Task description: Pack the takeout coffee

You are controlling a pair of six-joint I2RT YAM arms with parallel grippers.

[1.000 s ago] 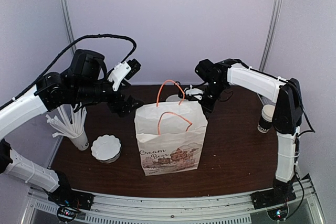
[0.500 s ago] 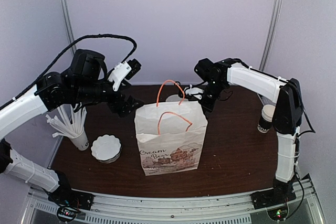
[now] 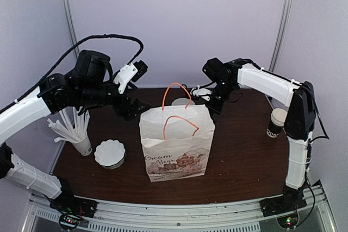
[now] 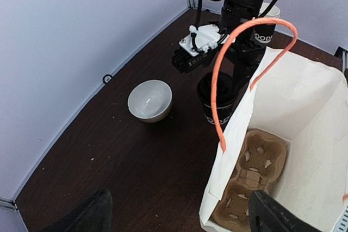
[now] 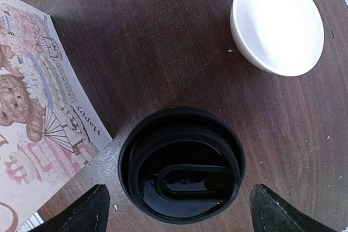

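The takeout coffee (image 5: 182, 164), a black cup with a round black lid, stands on the table behind the white paper bag (image 3: 176, 142). It also shows in the left wrist view (image 4: 216, 101). In the top view the bag hides it. My right gripper (image 5: 179, 202) is open directly over the cup, one finger on each side of the lid and not touching it. My left gripper (image 4: 179, 213) is open and empty at the bag's back left edge (image 3: 133, 110). The bag stands open with a brown pulp carrier (image 4: 258, 175) in its bottom.
A white bowl (image 5: 277, 23) sits behind the bag next to the cup. A lidless black cup with a white rim (image 3: 276, 122) stands at the right edge. A cup of white straws (image 3: 80, 134) and a stack of white fluted papers (image 3: 110, 153) are at the left.
The right wrist has shifted slightly to the right behind the bag. The left arm and the bag have barely moved.
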